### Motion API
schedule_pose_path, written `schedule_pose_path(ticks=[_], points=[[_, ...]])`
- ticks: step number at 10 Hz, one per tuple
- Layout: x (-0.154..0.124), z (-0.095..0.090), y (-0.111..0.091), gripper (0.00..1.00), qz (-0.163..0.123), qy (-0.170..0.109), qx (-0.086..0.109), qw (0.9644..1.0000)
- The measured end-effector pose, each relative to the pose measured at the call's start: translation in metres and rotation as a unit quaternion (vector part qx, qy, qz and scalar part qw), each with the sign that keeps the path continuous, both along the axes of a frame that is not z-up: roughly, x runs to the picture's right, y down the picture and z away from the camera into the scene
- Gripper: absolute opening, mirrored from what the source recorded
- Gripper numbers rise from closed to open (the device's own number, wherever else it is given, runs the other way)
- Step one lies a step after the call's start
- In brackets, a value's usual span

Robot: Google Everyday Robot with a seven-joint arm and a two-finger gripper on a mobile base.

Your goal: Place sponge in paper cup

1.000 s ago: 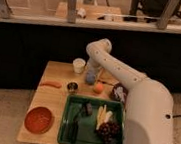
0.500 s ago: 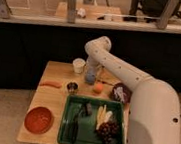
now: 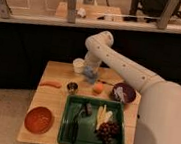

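The white paper cup (image 3: pixel 78 64) stands near the far edge of the wooden table (image 3: pixel 55 99). The pale blue sponge (image 3: pixel 90 74) hangs at the end of my arm, just right of the cup and slightly lower in the picture. My gripper (image 3: pixel 90 71) is at the sponge, right of the cup's rim; it appears to hold the sponge above the table. The sponge is beside the cup, not inside it.
A small dark metal cup (image 3: pixel 72 87) and an orange fruit (image 3: pixel 98 88) sit mid-table. An orange carrot-like piece (image 3: pixel 51 83) lies left. A dark purple bowl (image 3: pixel 123 93) is at the right, a red-orange bowl (image 3: pixel 39 119) front left, a green tray (image 3: pixel 93 123) with food at the front.
The arm has shifted slightly, bringing the sponge a little closer to the white cup. Nothing else on the table has moved.
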State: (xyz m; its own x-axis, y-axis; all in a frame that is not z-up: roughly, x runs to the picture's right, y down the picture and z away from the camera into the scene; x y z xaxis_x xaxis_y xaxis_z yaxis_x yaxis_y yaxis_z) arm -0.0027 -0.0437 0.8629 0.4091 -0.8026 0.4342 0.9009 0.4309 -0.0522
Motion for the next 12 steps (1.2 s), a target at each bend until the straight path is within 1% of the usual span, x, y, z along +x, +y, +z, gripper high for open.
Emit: schedule_pose_path(ticks=[2,3,4,6,8,9,10,12], points=[[-0.027,0.008,-0.01,0.29,0.004,-0.025,0.001,0.9997],[-0.037,0.012,-0.016,0.29,0.005,-0.033,0.002,0.9994],[-0.04,0.017,-0.023,0.29,0.008,-0.037,0.004,0.9993],[-0.043,0.031,-0.039,0.29,0.014,-0.035,0.009,0.9992],[-0.045,0.044,-0.051,0.29,0.017,-0.028,0.011,0.9994],[-0.044,0.049,-0.053,0.32,0.018,-0.024,0.01,0.9995],[-0.047,0.052,-0.054,0.4,0.019,-0.024,0.008,0.9995],[-0.051,0.056,-0.053,0.62,0.023,-0.025,0.002,0.9994]])
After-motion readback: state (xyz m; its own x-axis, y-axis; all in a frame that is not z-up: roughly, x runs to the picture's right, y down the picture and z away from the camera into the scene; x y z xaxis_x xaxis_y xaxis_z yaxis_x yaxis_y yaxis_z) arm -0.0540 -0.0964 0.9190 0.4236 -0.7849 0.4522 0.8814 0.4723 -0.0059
